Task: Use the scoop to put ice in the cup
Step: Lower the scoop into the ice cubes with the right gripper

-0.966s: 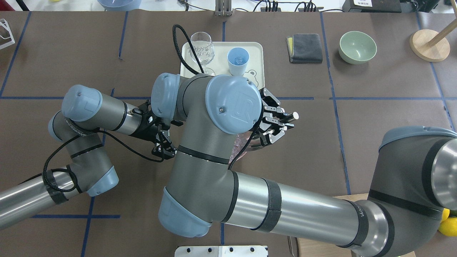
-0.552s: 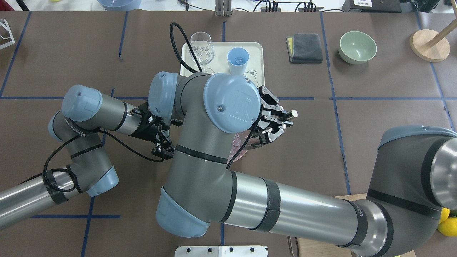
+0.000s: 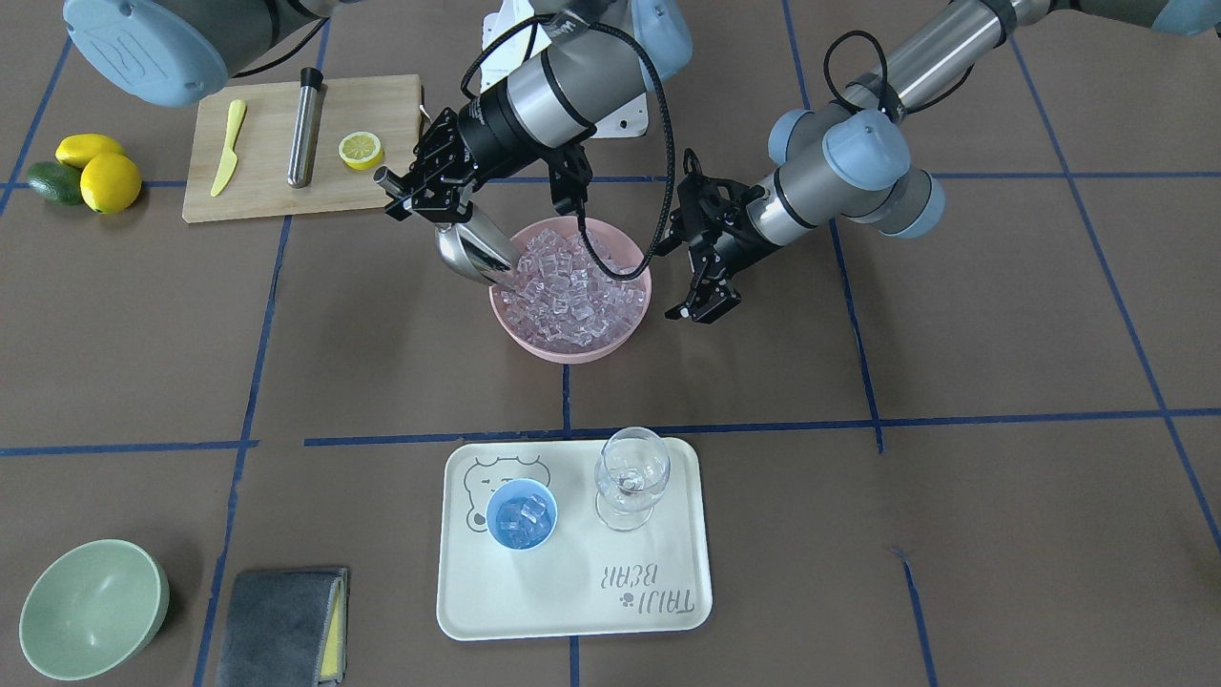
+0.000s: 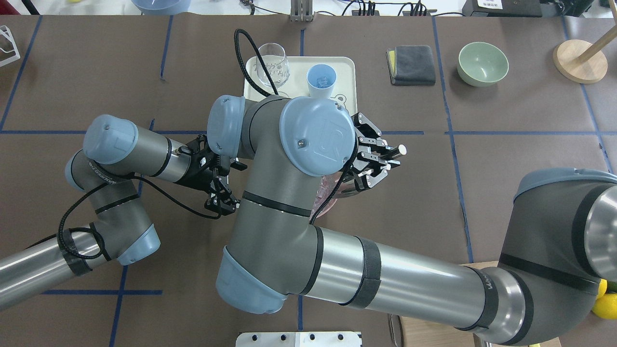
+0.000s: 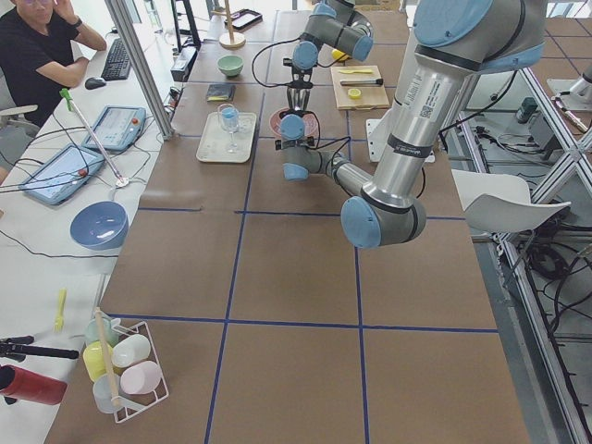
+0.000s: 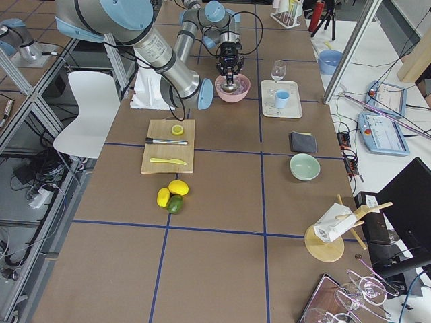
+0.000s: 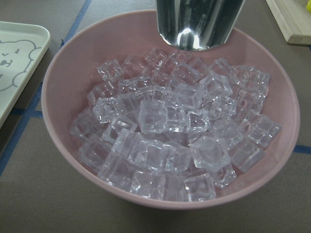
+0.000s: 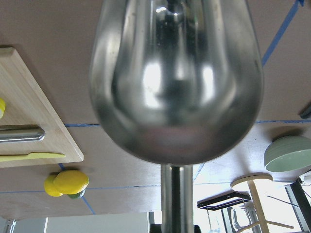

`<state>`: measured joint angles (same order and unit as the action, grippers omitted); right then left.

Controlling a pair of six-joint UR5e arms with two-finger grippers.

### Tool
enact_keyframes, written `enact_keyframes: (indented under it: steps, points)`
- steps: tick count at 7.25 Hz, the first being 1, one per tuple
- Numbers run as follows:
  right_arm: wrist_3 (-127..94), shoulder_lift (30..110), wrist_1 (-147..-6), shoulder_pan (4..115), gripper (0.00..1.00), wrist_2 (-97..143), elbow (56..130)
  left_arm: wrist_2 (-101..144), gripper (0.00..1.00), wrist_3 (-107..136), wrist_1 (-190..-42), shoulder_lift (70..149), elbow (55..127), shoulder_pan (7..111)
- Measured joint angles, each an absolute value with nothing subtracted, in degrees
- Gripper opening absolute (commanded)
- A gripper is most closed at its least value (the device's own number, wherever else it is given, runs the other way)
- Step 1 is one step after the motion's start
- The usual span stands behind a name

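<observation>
Brown table paper with blue tape lines lies under everything. From the front, the pink bowl (image 3: 572,355) sits in the middle, full of ice (image 3: 570,286). The right gripper (image 3: 422,191) is pinched tight on the thin handle of the scoop (image 3: 474,250). The scoop's mouth hovers just above the ice at the bowl's 10 o'clock rim. The left gripper (image 3: 704,307) waits at the bowl's 3 o'clock. It looks spread apart and has nothing in it, I think.

To scoop well, push the mouth low under the cubes toward 4 o'clock. Then tip it up so none roll out.

The cup (image 3: 521,515) stands on the tray (image 3: 572,592), at 6 o'clock from the bowl, with a few cubes inside. It is small, so pour slowly. The wine glass (image 3: 630,477) stands just beside the cup at its 3 o'clock and could get bumped. A black cable (image 3: 668,153) hangs over the bowl too.
</observation>
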<state>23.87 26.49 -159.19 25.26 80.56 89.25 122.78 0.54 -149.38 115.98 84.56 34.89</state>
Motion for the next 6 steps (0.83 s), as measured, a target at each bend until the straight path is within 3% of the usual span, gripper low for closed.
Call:
enact_keyframes:
  steps: [6]
  points:
    - [22.96, 26.26, -154.97, 24.29, 0.00, 80.51, 87.53, 122.78, 1.00, 0.79, -151.01, 116.80, 84.36, 34.89]
